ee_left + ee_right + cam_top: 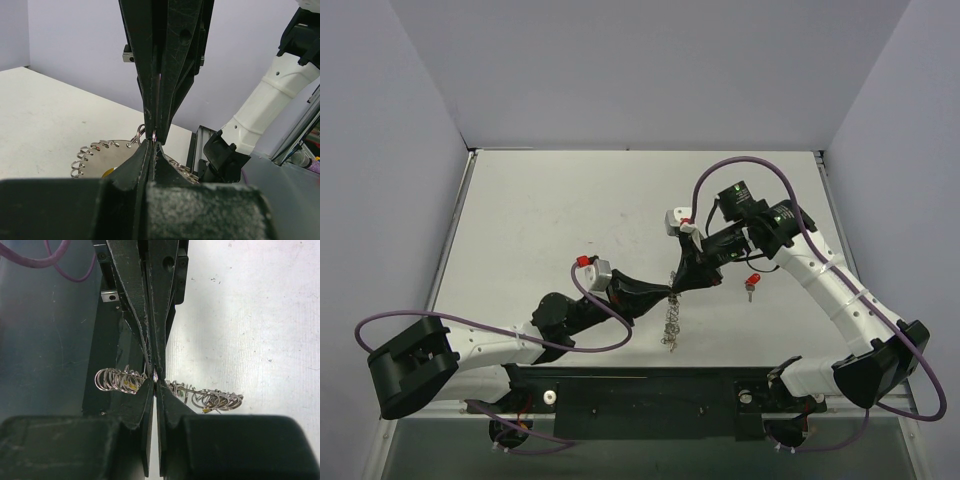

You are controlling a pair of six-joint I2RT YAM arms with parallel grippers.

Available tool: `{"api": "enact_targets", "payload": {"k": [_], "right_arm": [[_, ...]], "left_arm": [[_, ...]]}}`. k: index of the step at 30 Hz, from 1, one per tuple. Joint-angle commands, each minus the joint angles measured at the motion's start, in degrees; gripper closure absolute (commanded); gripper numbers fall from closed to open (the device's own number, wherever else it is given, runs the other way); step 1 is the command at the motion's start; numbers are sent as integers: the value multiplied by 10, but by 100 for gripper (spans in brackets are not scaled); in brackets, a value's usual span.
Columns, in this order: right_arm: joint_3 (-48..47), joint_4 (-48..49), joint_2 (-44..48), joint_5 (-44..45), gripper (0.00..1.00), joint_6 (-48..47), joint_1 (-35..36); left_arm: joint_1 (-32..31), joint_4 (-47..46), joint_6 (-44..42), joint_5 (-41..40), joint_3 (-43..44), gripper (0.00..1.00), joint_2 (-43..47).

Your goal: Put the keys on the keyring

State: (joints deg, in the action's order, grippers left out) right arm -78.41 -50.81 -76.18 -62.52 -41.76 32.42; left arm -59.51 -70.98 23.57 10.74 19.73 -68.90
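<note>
My left jaws and my right jaws meet tip to tip above the desk (570,200), both pairs clenched. Each pinches the wire of the keyring (672,325) at nearly the same spot. In the right wrist view my own fingertips (150,390) close from below and the left pair's come down from above. The silvery coils spill out to either side of the pinch. A yellow speck (131,385) sits among the coils just left of the tips, and I cannot tell whether it is a key. From above, the rest of the ring hangs from the pinch in a loose strand toward my bases, its lower end well above the desk. Farther out, on the right-hand side of my right jaws and well apart from the ring, a key with a red head (752,284) lies on the desk beside my right forearm.
</note>
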Motion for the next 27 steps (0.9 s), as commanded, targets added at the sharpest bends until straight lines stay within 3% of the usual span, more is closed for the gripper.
{"api": "enact_targets", "payload": {"k": [1, 5, 14, 19, 20, 22, 27], "right_arm": [[0, 4, 11, 9, 100, 19, 7], [5, 3, 16, 27, 100, 19, 5], [-3, -94, 22, 23, 100, -115, 10], [4, -133, 30, 50, 100, -184, 31], [7, -133, 34, 49, 78, -186, 32], [5, -136, 41, 51, 53, -184, 30], [-19, -205, 54, 44, 47, -249, 1]], "left_arm": [[1, -69, 13, 3, 22, 100, 9], [1, -69, 23, 10, 19, 100, 9], [1, -61, 31, 49, 18, 100, 9], [-6, -3, -35, 56, 19, 100, 31], [-7, 6, -48, 54, 18, 100, 36], [-7, 28, -100, 51, 12, 100, 54], [-6, 102, -209, 85, 3, 100, 114]]}}
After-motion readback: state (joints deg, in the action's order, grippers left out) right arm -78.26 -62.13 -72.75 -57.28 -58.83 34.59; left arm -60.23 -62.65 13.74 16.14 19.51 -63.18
